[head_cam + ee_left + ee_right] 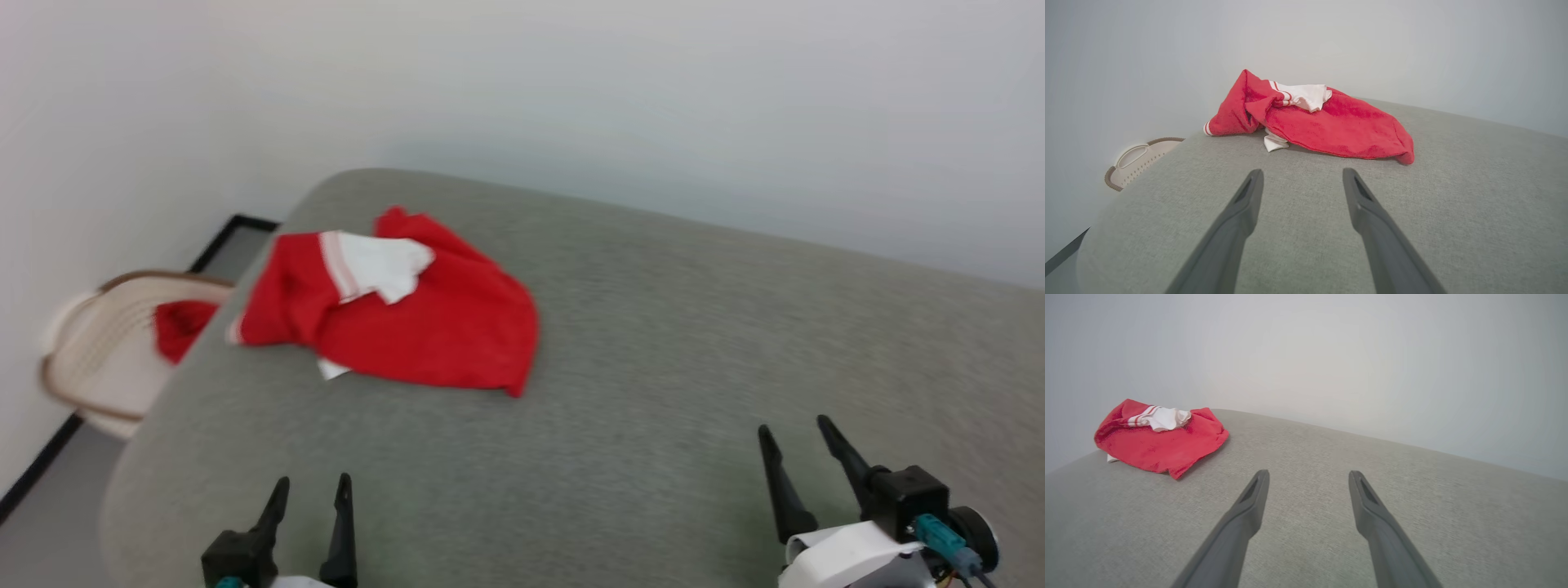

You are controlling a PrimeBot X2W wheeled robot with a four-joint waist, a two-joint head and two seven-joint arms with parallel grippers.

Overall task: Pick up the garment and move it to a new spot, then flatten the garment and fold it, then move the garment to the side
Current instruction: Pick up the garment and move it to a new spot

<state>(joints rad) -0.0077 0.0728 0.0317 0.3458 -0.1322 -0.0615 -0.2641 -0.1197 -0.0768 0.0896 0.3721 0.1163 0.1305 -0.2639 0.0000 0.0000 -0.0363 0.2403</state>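
Observation:
The garment is a red jersey with a white sleeve and striped trim, lying crumpled near the far left corner of the grey padded surface. It appears ahead of the fingers in the left wrist view and far left in the right wrist view. No numerals show. My left gripper hovers open at the near left, well short of the garment, nothing between its fingers. My right gripper is open at the near right, far from the garment, also with nothing between its fingers.
A pale wicker basket with a small plain red cloth stands on the floor beyond the surface's left edge; its rim shows in the left wrist view. A white wall runs behind. The surface's rounded edges drop off left and far.

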